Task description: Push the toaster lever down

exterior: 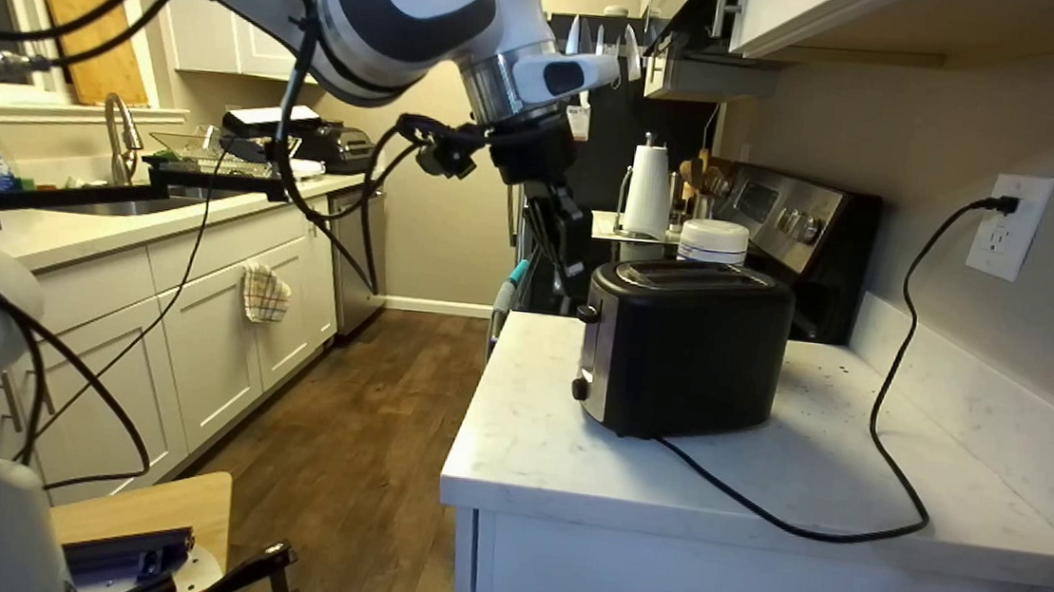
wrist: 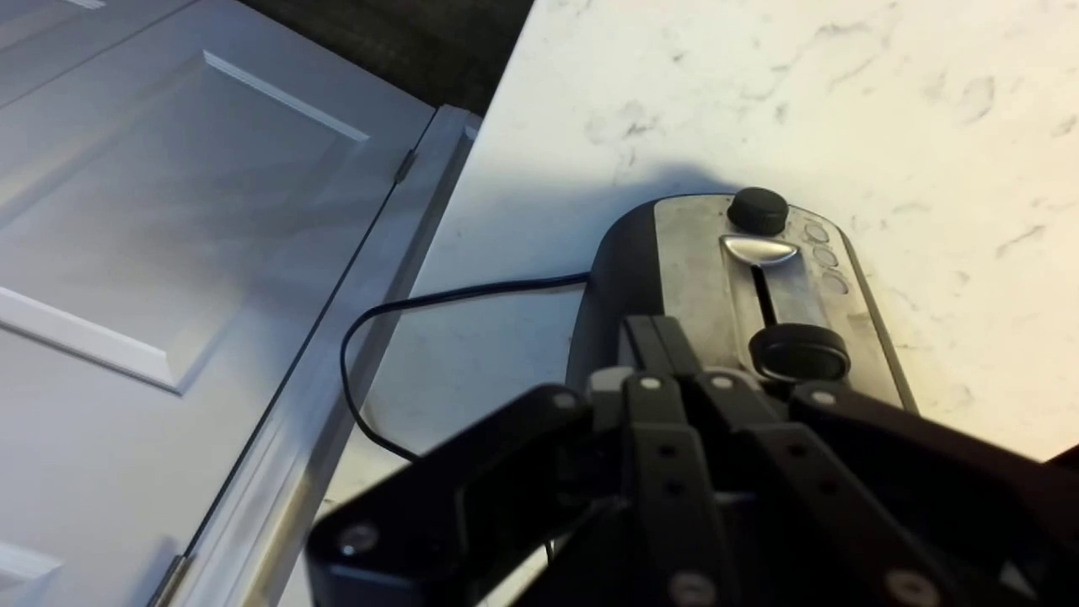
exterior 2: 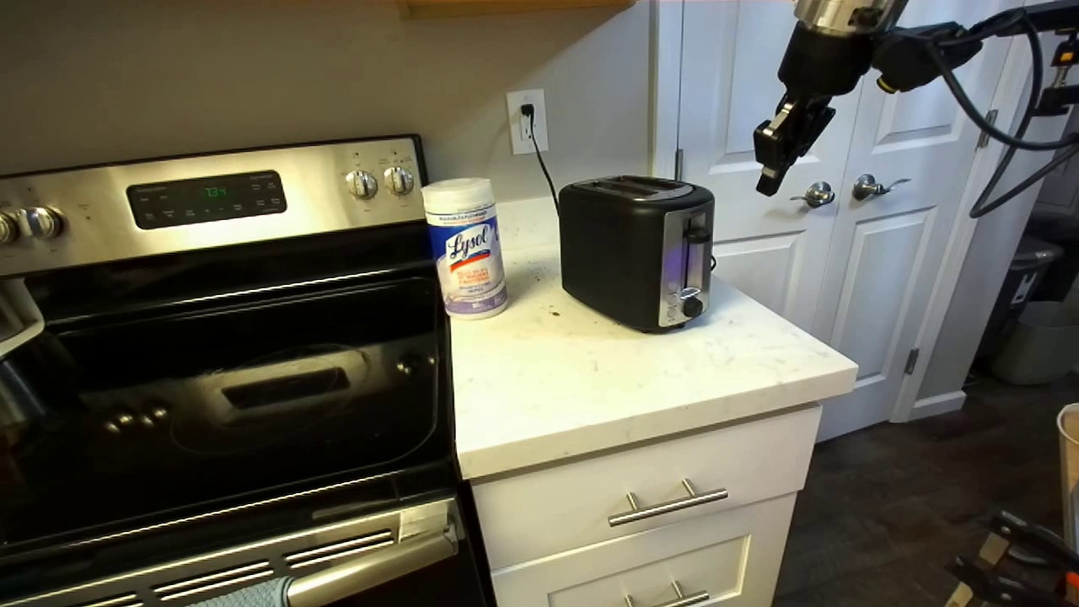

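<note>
The black toaster (exterior: 693, 358) stands upright on the white counter; it shows in an exterior view (exterior 2: 615, 253) and the wrist view (wrist: 620, 261). Its lever (exterior 2: 698, 235), a dark tab, is near the top of the slot in the silver end face; it also shows in an exterior view (exterior: 588, 314) and the wrist view (wrist: 799, 352). My gripper (exterior: 571, 290) is shut and empty, its fingertips together in the wrist view (wrist: 659, 324). It points down, apart from the toaster, off its lever end and higher than the lever in an exterior view (exterior 2: 767, 187).
A Lysol wipes tub (exterior 2: 466, 253) stands beside the toaster, near the stove (exterior 2: 253, 362). The power cord (exterior: 876, 412) runs from the toaster across the white counter (exterior: 514, 447) to the wall outlet (exterior: 1010, 229). A round knob (wrist: 758, 211) sits below the lever slot.
</note>
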You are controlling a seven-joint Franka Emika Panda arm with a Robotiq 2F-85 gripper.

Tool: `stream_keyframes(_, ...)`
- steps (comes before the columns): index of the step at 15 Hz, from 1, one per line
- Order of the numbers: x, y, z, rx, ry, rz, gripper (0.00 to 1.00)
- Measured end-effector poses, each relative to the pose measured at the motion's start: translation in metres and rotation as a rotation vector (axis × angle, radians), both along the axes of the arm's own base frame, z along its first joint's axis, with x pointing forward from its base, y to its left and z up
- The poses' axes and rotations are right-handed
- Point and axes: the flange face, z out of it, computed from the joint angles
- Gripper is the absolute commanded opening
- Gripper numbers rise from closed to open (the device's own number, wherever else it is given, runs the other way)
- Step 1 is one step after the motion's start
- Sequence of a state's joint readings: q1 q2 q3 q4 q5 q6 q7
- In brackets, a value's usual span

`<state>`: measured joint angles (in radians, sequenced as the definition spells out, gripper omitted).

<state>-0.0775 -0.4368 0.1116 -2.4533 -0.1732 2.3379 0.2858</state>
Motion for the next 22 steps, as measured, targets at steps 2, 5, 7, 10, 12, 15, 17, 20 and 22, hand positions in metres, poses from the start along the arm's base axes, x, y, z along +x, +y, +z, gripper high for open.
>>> stream_keyframes(2,0.0,0.0,0.0,0.0,0.0,0.0,0.01)
stream_keyframes(5,0.0,0.0,0.0,0.0,0.0,0.0,0.01)
stream_keyframes(7,0.0,0.0,0.0,0.0,0.0,0.0,0.01)
stream_keyframes(10,0.0,0.0,0.0,0.0,0.0,0.0,0.0)
stream_keyframes(12,0.0,0.002,-0.001,0.0,0.002,0.005,0.0)
stream_keyframes(15,0.003,0.01,-0.006,0.001,0.013,0.021,0.0)
stream_keyframes(17,0.006,0.014,-0.01,0.003,0.01,0.031,0.0)
stream_keyframes(20,0.014,0.015,-0.016,0.014,-0.013,0.036,0.0)
stream_keyframes(22,0.024,0.017,-0.019,0.031,-0.038,0.032,0.0)
